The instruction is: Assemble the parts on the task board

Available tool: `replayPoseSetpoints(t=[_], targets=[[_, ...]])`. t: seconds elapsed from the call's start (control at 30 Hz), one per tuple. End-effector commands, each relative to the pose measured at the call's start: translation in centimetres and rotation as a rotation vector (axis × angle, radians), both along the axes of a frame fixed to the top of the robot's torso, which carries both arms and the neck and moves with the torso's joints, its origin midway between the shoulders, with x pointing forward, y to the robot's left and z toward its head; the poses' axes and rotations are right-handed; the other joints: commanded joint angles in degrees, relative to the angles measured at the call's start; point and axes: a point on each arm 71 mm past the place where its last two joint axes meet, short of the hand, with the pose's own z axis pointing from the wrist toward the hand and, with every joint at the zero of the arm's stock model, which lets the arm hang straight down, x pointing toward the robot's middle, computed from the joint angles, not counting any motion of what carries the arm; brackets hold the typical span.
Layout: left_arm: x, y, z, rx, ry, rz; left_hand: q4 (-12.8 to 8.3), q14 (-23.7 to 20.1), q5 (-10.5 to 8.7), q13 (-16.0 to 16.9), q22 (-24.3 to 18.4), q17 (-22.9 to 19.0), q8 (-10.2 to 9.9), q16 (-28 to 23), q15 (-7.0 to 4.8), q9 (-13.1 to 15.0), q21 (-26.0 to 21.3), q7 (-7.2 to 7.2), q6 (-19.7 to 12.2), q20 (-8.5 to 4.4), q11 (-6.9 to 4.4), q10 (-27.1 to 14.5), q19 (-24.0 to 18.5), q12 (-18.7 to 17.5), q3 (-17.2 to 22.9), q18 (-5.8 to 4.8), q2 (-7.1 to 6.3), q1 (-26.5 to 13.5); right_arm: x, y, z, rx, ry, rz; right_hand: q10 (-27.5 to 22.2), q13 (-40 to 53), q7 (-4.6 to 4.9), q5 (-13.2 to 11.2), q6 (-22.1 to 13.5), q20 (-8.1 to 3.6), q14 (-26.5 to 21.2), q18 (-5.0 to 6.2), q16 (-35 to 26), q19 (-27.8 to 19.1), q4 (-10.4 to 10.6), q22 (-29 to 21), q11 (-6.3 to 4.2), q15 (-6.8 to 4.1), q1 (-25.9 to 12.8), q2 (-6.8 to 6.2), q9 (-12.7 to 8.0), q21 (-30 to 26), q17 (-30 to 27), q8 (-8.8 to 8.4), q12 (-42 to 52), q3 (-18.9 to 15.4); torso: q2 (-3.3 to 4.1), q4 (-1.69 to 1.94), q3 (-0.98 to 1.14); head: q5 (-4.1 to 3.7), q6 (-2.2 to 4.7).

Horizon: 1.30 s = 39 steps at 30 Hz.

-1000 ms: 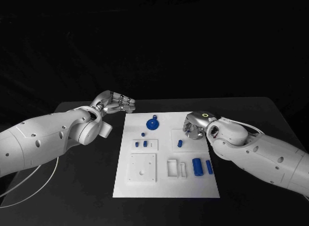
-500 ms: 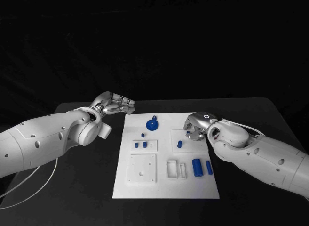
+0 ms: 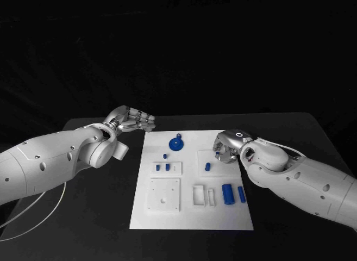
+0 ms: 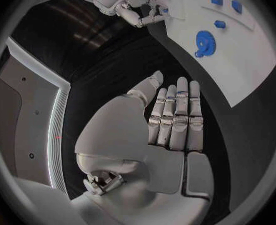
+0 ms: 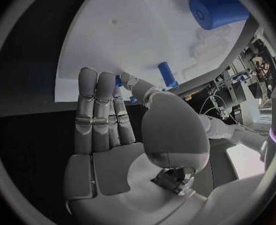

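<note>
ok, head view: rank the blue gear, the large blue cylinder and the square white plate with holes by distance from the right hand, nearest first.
1. Blue gear: far end of the task board, toward the left hand's side of the right hand.
2. Large blue cylinder: near-right part of the board, beside the right forearm.
3. Square white plate with holes: near-left part.
Gear and cylinder are close; the order is tentative.

White task board (image 3: 192, 215) mid-table — small blue parts (image 3: 227, 191) scattered on it

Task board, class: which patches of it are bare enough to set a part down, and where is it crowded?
The task board is bare along its near strip, below the square plate and the blue cylinders. Its far right corner is also free. The middle, from the blue gear down, is crowded, and the right hand hovers there.
</note>
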Motion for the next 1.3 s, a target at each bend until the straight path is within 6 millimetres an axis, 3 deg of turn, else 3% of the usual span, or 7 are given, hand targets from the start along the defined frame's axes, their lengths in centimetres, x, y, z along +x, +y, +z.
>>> replayPoseSetpoints(t=[0.03, 0.23, 0.47, 0.6, 0.87, 1.07, 1.3], targets=[[0.02, -0.16, 0.15, -0.005, 0.000, -0.013, 0.03, -0.25, -0.04, 0.02, -0.09, 0.08, 0.06, -0.08, 0.03, 0.09, 0.16, 0.17, 0.04, 0.25, -0.02, -0.45, 0.28, 0.04, -0.46, -0.40, 0.45, 0.09, -0.22, 0.03, -0.54, -0.021, 0.008, 0.001, 1.74, 0.28, -0.22, -0.96, 1.36, -0.42, -0.01, -0.22, 0.37, -0.20, -0.23, 0.52, -0.47, -0.55, 0.62, 0.86, 0.18, -0.17, 0.15, -0.05, 0.09, 0.57, -0.02, 0.00, 0.00, -0.02, -0.02], [0.04, -0.09, 0.13, -0.004, 0.002, -0.012, 0.05, -0.21, -0.05, 0.02, -0.12, 0.08, 0.06, -0.08, 0.02, 0.09, 0.18, 0.17, 0.03, 0.23, -0.01, -0.48, 0.32, 0.03, -0.48, -0.39, 0.49, 0.09, -0.14, -0.18, -0.46, -0.026, -0.014, -0.012, 3.12, 0.33, -0.31, -1.74, 2.20, -0.95, -0.25, -0.40, 0.57, -0.91, -1.62, 3.13, -0.76, -0.86, 1.34, 1.69, 0.13, 0.45, 0.62, -0.20, 0.10, 1.44, 0.01, -0.01, -0.02, -0.08, -0.03], [0.09, 0.00, 0.12, -0.003, 0.003, -0.009, 0.07, -0.25, -0.05, 0.02, -0.21, 0.07, 0.05, -0.11, 0.04, 0.09, 0.16, 0.18, -0.03, 0.23, 0.01, -0.57, 0.31, 0.03, -0.52, -0.41, 0.50, 0.13, -0.07, -0.35, -0.34, -0.023, -0.037, -0.026, 0.15, 0.17, 0.33, -1.72, -0.39, -0.73, -0.74, -0.06, 0.46, -1.65, -1.78, 4.75, 0.15, -0.57, 0.40, 0.28, -0.05, 0.03, 0.87, -0.32, 0.03, 2.36, 0.01, -0.01, -0.02, -0.07, -0.05], [0.09, 0.04, 0.11, -0.002, 0.003, -0.008, 0.07, -0.25, -0.05, 0.02, -0.21, 0.07, 0.05, -0.11, 0.04, 0.09, 0.16, 0.18, -0.03, 0.23, 0.01, -0.57, 0.31, 0.03, -0.52, -0.41, 0.50, 0.13, -0.12, -0.30, -0.36, -0.028, -0.031, -0.025, 0.66, 0.24, 0.23, -1.81, -0.29, -0.54, -0.80, 0.10, 0.55, -1.39, -1.18, 5.50, 0.00, -0.62, 0.46, -0.16, 0.02, -0.74, 1.04, -0.23, 0.02, 1.99, 0.01, 0.01, -0.02, -0.09, -0.10], [0.10, 0.10, 0.10, 0.000, 0.005, -0.006, 0.14, -0.27, -0.04, 0.02, -0.32, 0.07, 0.06, -0.10, 0.05, 0.09, 0.16, 0.19, -0.07, 0.25, 0.04, -0.63, 0.32, 0.04, -0.56, -0.41, 0.54, 0.10, -0.25, -0.14, -0.38, -0.036, -0.031, -0.025, 4.54, 0.52, -0.43, -2.63, 2.12, -1.08, -0.46, -0.28, 0.54, -0.74, -1.27, 6.31, -1.20, -1.24, 1.79, 1.53, 0.14, -1.26, 1.13, -0.14, 0.16, 0.89, 0.00, 0.02, -0.02, -0.12, -0.15], [0.10, 0.14, 0.09, 0.000, 0.005, -0.005, 0.19, -0.26, -0.04, 0.02, -0.42, 0.07, 0.06, -0.09, 0.05, 0.09, 0.16, 0.18, -0.08, 0.26, 0.05, -0.71, 0.35, 0.04, -0.59, -0.40, 0.55, 0.11, -0.26, -0.13, -0.27, -0.042, -0.053, -0.034, 6.99, 0.69, -1.13, -3.30, 4.76, -2.14, -0.07, -1.09, 0.41, 0.19, -2.08, 7.35, -1.98, -2.07, 2.15, 2.92, 0.37, -0.93, 1.33, -0.08, 0.24, 1.37, 0.01, 0.03, 0.00, -0.13, -0.19], [0.10, 0.21, 0.09, 0.001, 0.006, -0.004, 0.19, -0.26, -0.04, 0.02, -0.42, 0.07, 0.06, -0.09, 0.05, 0.09, 0.16, 0.18, -0.08, 0.26, 0.05, -0.71, 0.35, 0.04, -0.59, -0.40, 0.55, 0.11, -0.33, -0.06, -0.18, -0.039, -0.075, -0.039, 7.65, 0.62, -1.32, -3.31, 5.42, -2.54, 0.10, -1.65, 0.22, 0.88, -2.77, 8.34, -2.18, -2.26, 1.69, 3.42, 0.36, -1.13, 1.90, -0.15, 0.19, 1.48, 0.02, -0.02, -0.01, -0.10, -0.25]])
